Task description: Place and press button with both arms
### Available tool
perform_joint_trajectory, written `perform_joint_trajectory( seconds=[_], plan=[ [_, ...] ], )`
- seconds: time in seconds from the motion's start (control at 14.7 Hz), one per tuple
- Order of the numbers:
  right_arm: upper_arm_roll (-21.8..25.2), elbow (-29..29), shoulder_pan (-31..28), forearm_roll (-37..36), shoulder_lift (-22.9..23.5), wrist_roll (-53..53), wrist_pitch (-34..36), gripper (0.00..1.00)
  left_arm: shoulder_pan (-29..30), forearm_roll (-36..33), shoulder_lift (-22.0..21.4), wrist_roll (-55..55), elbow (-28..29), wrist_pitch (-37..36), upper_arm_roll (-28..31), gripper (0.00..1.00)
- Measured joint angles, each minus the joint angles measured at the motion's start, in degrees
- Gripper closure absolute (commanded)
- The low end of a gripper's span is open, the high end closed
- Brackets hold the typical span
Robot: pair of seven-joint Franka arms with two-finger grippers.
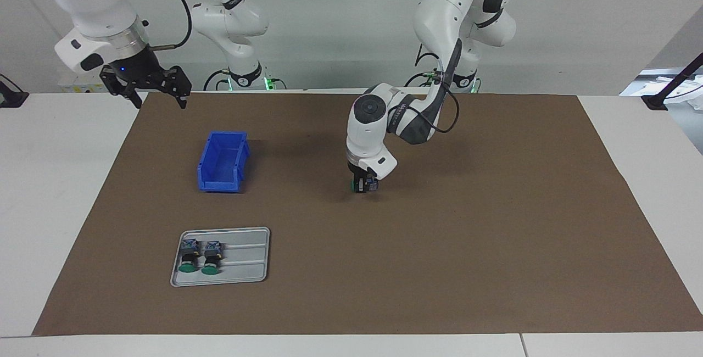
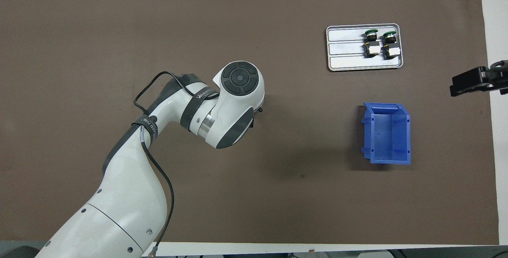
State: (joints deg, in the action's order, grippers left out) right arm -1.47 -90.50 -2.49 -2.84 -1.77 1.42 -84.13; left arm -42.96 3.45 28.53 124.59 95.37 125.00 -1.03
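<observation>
Now the left gripper (image 1: 363,185) has its fingers clamped on the button (image 1: 364,184) at the mat; right gripper (image 1: 147,89) waits, fingers wide, empty. Risk: a shallow pinch lets it twist free.

Green-capped button (image 1: 363,185) lies sideways on the brown mat (image 1: 494,236).

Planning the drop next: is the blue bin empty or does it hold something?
Empty. The blue bin stands upright with its mouth up, and the overhead view shows only its bare blue floor.
</observation>
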Motion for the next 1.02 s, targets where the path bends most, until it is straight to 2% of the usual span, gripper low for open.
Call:
perform_joint_trajectory(
  seconds=[0.34, 0.75, 0.89, 1.02],
  plan=[
    [0.0, 0.0, 0.0, 0.0, 0.0, 0.0, 0.0, 0.01, 2.0, 0.0, -4.9, -4.4, 0.7, -2.2, 0.4, 0.92],
    [0.0, 0.0, 0.0, 0.0, 0.0, 0.0, 0.0, 0.01, 3.2, 1.5, -9.9, -11.8, 6.6, -2.5, 0.4, 0.92],
    [0.0, 0.0, 0.0, 0.0, 0.0, 0.0, 0.0, 0.01, 4.2, 5.6, -10.5, -14.0, 7.5, -1.7, 0.4, 0.92],
    [0.0, 0.0, 0.0, 0.0, 0.0, 0.0, 0.0, 0.01, 6.2, 12.7, -10.7, -18.7, 8.1, 0.3, 0.4, 0.98]
  ],
)
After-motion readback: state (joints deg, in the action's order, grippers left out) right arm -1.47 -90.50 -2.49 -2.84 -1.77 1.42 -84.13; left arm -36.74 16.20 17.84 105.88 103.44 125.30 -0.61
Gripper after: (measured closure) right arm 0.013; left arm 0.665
